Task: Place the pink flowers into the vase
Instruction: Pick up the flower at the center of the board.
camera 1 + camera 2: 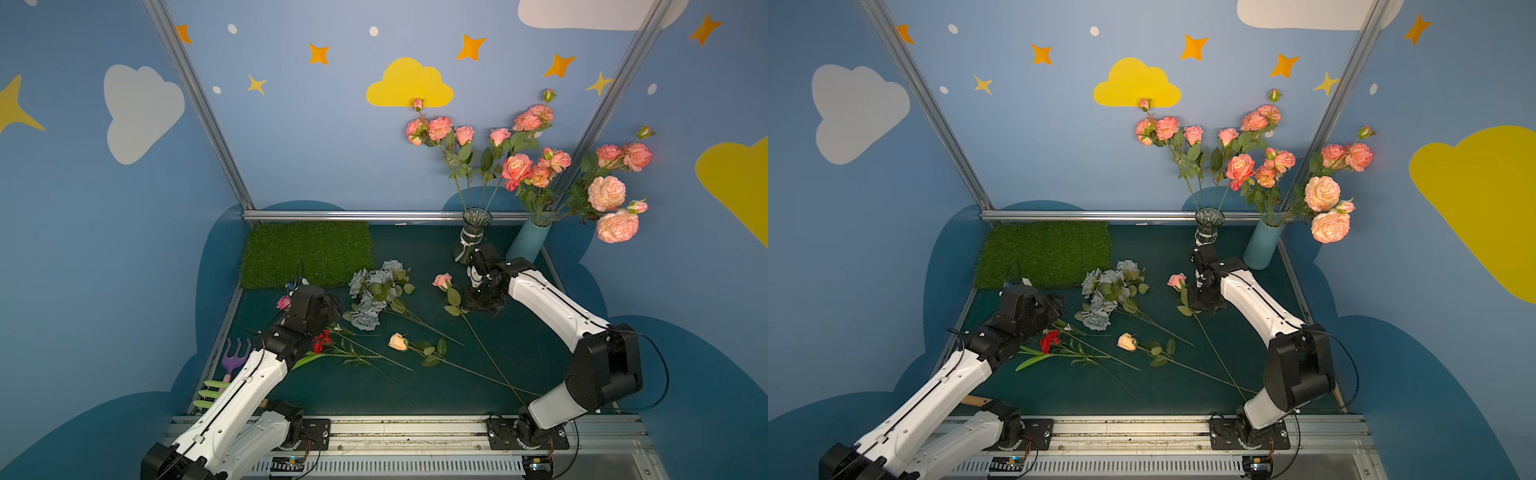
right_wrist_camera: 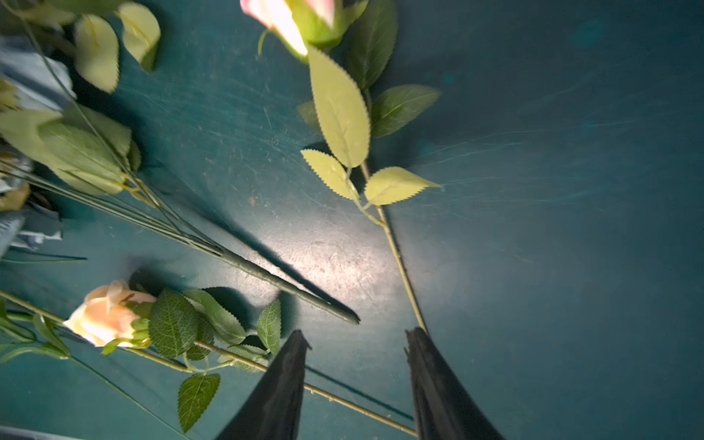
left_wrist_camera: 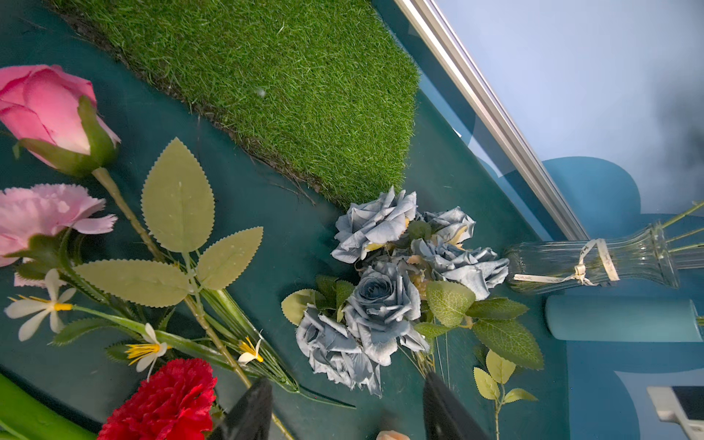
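One pink rose lies flat on the dark green table, a little right of the middle. Its long axis runs from back to front with a slight slant. The bloom points to the back wall and a bit to the left, and the thin stem goes toward the front and ends near the base of the right arm. Near that end the stem crosses the stem of a peach rose, whose bloom points to the left.

Other pink flowers stand in the glass vase at the back edge, with stems upright and heads high against the wall. Just beside it, in the back right corner, a teal vase holds more pink blooms, which spread to the right.

The right gripper hangs over the table just beside the leaves of the lying rose, pointing down. Its jaws are spread. In the right wrist view the stem of the rose meets the tip of one of the fingers; I cannot tell whether they touch.

The left gripper is over the left part of the table, its jaws also spread. Near it lie a bunch of grey-blue roses, a red carnation and a deeper pink rose bud. A grass mat covers the back left corner.
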You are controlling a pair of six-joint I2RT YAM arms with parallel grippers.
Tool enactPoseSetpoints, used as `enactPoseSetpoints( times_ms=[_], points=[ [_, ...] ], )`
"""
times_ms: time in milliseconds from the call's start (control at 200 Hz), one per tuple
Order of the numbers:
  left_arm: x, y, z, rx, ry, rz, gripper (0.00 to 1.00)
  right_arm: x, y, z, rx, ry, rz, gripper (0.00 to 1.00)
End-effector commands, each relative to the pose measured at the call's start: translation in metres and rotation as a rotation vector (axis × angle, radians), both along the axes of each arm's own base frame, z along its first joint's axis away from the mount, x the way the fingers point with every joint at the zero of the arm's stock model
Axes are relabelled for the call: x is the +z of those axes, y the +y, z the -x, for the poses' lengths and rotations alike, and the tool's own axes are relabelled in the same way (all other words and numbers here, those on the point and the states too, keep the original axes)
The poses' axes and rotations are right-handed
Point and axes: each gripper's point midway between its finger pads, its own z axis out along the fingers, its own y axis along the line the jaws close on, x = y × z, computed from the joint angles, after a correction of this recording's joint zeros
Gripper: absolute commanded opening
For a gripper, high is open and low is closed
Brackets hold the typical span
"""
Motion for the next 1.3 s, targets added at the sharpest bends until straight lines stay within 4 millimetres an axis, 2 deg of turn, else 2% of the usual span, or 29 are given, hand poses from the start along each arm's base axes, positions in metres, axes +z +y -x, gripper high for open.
enactPoseSetpoints(
  times_ms=[0,340,756,931,1296],
  points=[
    [0.004,0.004,0.003,0.01,-0.011,-0.009,0.64,-0.015,0.012,0.004,0.026,0.067,-0.041,0.44],
    [-0.001,0.004,-0.001,0.015,-0.001,-0.021,0.64,-0.049,-0.009,0.0,-0.012,0.113,0.039,0.44],
    [-0.005,0.009,0.0,0.036,0.0,-0.033,0.64,-0.086,-0.008,-0.005,0.003,0.186,0.05,0.42],
    [-0.004,0.009,-0.001,0.03,0.0,-0.052,0.64,-0.099,-0.01,-0.005,0.003,0.212,0.059,0.37],
    [0.003,0.014,0.0,0.046,-0.023,-0.053,0.64,-0.103,-0.008,-0.007,0.027,0.233,0.057,0.24]
  ],
)
